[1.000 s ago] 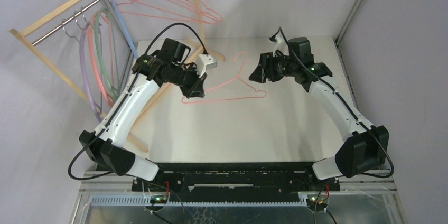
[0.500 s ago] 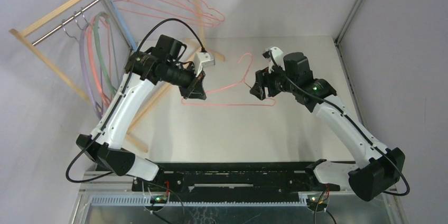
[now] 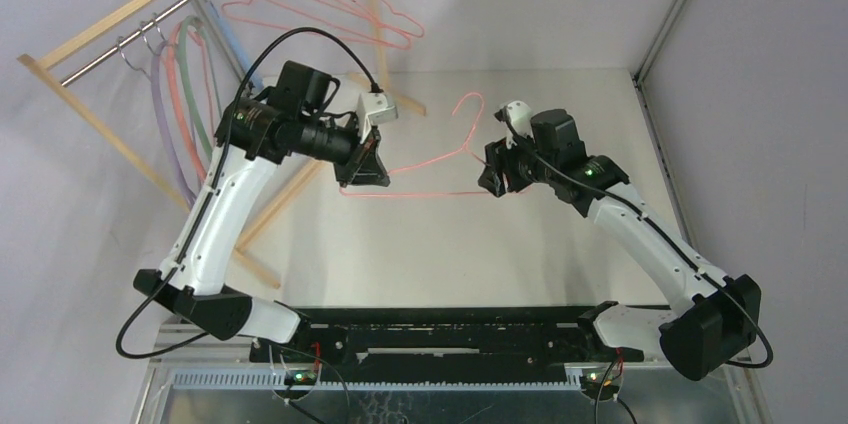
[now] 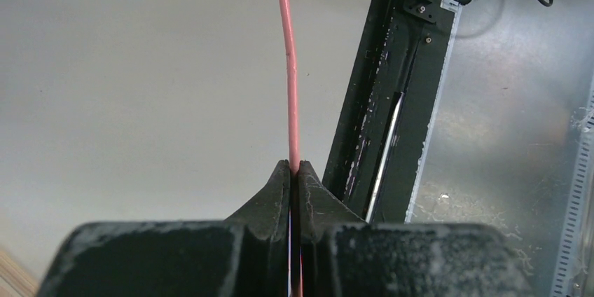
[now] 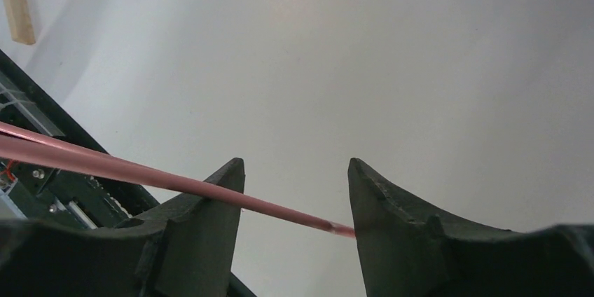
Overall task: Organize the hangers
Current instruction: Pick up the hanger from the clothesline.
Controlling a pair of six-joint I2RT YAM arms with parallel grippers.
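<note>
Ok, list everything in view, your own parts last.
held hanger: 1, pink-red wire, above the table between the arms
wire hangers: a few, pink-red, on the rack's far end
thick hangers: 4, lilac, pink, green and blue, on the rack's rod, left
rack: 1, light wood with a metal rod, far left
table: 1, pale grey, under the arms
left end effector: 1, black, shut on the held hanger
right end effector: 1, black, open around the held hanger's wire

A: From where do we observe the table [image 3: 450,244]?
B: From above, at its 6 o'clock edge, facing 12.
A: And our wrist cameras?
B: Close-up along the left gripper [image 4: 294,168] and right gripper [image 5: 295,171]. All views share the pink wire hanger [image 3: 420,194] [image 4: 287,66] [image 5: 105,164].
</note>
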